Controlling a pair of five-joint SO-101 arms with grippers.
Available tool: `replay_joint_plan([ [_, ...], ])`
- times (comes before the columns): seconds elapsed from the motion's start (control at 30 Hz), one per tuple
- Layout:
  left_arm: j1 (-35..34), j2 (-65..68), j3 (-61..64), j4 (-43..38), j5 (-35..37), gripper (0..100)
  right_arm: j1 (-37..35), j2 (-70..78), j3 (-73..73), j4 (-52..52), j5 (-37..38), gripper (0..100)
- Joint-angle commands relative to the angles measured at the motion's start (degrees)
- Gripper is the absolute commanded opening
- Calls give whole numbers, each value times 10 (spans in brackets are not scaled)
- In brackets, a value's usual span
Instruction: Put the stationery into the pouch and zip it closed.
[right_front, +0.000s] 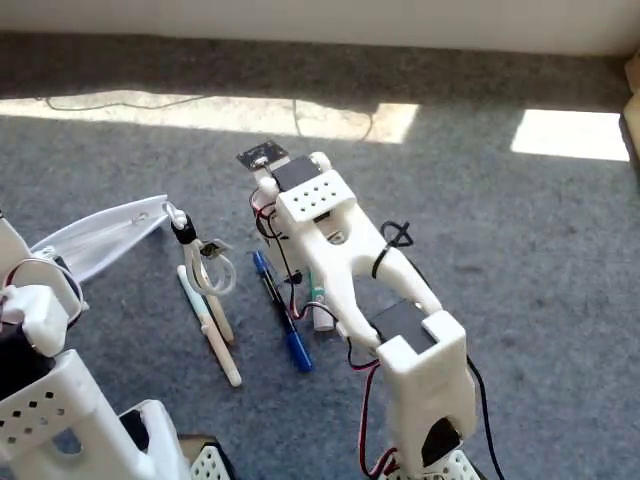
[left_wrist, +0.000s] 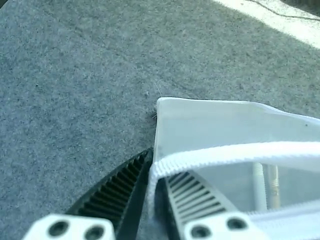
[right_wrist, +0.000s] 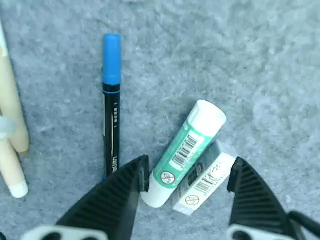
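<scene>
Far left: left gripper, jaws pinched shut on the pouch's white webbing edge at one corner.
Pouch: translucent white mesh, flat and long, with a woven white band along the rim. It runs from that gripper rightward over the grey carpet. A black fitting and a pale ring sit at its right tip.
Just right of the tip: two cream pens, side by side on the carpet, outside the pouch.
Next: blue-capped pen with a black barrel, lying apart from the cream pair.
Then: green-and-white glue stick, with a white eraser in a dark sleeve touching it.
Right gripper: jaws spread wide, one on each side of the glue stick and eraser, clamping neither.
</scene>
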Motion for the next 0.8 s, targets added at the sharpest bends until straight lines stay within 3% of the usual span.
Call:
replay_joint_plan([
  [0.0,0,5,-2,-12,6,7,-6,0,-10,-33,-11,245],
  [0.2,0,5,-2,-11,6,7,7,4,-5,-89,-14,170],
  [0.77,0,5,-1,-11,5,7,33,5,-2,-69,-15,167],
])
